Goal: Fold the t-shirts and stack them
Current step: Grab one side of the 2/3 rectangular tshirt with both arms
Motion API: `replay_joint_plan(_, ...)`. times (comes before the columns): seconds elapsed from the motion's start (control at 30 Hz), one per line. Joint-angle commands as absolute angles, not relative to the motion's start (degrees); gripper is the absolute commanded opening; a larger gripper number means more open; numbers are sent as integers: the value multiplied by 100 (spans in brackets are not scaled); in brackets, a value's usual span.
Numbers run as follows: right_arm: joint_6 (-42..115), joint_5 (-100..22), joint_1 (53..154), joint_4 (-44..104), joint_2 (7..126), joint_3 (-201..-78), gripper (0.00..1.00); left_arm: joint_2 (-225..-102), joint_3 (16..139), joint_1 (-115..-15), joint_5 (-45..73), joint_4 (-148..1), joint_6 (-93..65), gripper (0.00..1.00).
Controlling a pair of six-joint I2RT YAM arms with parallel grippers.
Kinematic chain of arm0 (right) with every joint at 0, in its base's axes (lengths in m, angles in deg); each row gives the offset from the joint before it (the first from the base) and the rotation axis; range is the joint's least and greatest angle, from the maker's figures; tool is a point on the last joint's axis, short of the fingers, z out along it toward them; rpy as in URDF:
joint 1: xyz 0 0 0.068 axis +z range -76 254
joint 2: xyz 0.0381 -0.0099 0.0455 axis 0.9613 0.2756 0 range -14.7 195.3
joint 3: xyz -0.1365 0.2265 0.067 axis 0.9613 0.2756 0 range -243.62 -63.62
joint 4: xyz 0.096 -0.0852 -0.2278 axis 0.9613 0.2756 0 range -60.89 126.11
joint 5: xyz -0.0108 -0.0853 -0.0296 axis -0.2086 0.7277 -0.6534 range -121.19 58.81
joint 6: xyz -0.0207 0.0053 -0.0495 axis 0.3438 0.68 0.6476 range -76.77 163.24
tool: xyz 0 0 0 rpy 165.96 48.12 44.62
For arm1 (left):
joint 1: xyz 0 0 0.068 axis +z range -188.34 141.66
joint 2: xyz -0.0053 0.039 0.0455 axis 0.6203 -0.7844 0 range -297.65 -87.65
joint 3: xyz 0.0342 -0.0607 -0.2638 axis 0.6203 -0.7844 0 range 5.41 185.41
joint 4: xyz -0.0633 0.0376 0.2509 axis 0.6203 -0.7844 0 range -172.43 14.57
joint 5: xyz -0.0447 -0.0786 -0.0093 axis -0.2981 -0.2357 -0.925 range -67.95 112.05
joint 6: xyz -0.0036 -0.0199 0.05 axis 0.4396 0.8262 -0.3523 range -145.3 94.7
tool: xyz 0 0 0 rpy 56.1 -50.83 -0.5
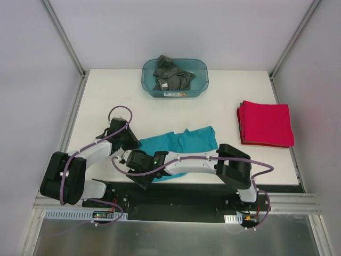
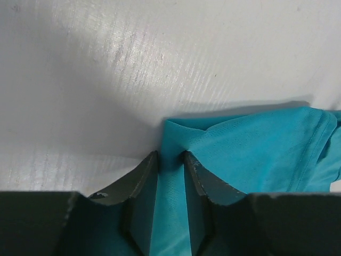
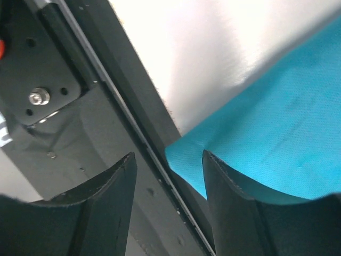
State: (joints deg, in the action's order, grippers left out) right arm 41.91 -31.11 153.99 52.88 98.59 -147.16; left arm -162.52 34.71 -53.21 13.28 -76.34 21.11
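Note:
A teal-blue t-shirt (image 1: 184, 141) lies crumpled near the table's front middle. My left gripper (image 1: 135, 141) is at its left end, closing on a fold of the teal fabric (image 2: 256, 154), which runs between the fingers (image 2: 198, 176). My right gripper (image 1: 143, 180) is open at the shirt's near-left corner, over the table's front edge. That teal corner (image 3: 277, 128) lies against the right finger (image 3: 229, 192), with nothing pinched. A folded stack of crimson t-shirts (image 1: 266, 124) sits at the right. Dark grey t-shirts (image 1: 171, 74) lie crumpled in the tub.
The translucent blue-green tub (image 1: 146, 80) stands at the back middle of the white table (image 1: 106, 96). A black mounting rail (image 1: 176, 194) runs along the front edge, directly under my right gripper in the right wrist view (image 3: 133, 122). Frame posts and walls enclose the sides.

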Motion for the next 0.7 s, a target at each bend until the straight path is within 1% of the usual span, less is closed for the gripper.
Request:
replay_joint_plan(0.0, 4490, -2522, 15381, 5636, 9990, -14949, 54, -16481, 3398, -5275, 1309, -7833, 1970, 22)
replay_joint_plan(0.1, 4491, -2547, 15390, 5741, 10140, -14966, 53, -16560, 3389, -5266, 1300, -7842, 1979, 3)
replay_joint_plan(0.13, 4482, -2574, 15390, 5759, 10192, -14966, 52, -16578, 3389, -5275, 1291, -7833, 1979, 0)
replay_joint_plan(0.23, 4482, -2531, 15390, 5847, 10307, -14931, 48, -16508, 3284, -5266, 1404, -7851, 1961, 0)
replay_joint_plan(0.27, 4490, -2417, 15390, 5873, 10325, -14914, 45, -16430, 3223, -5266, 1501, -7851, 1996, 0)
replay_joint_plan(0.37, 4526, -2126, 15328, 5961, 10237, -14747, 26, -16035, 3020, -5258, 1861, -7982, 2066, 0)
replay_joint_plan(0.47, 4595, -2152, 15196, 5874, 9948, -14510, 15, -15507, 2854, -5249, 2309, -8272, 2189, 0)
replay_joint_plan(0.57, 4789, -2371, 15196, 5742, 9728, -14334, 8, -14919, 2669, -5240, 2714, -8553, 2338, 0)
replay_joint_plan(0.67, 4903, -2985, 15205, 5654, 9613, -14211, 6, -14251, 2493, -5231, 3083, -8939, 2575, 0)
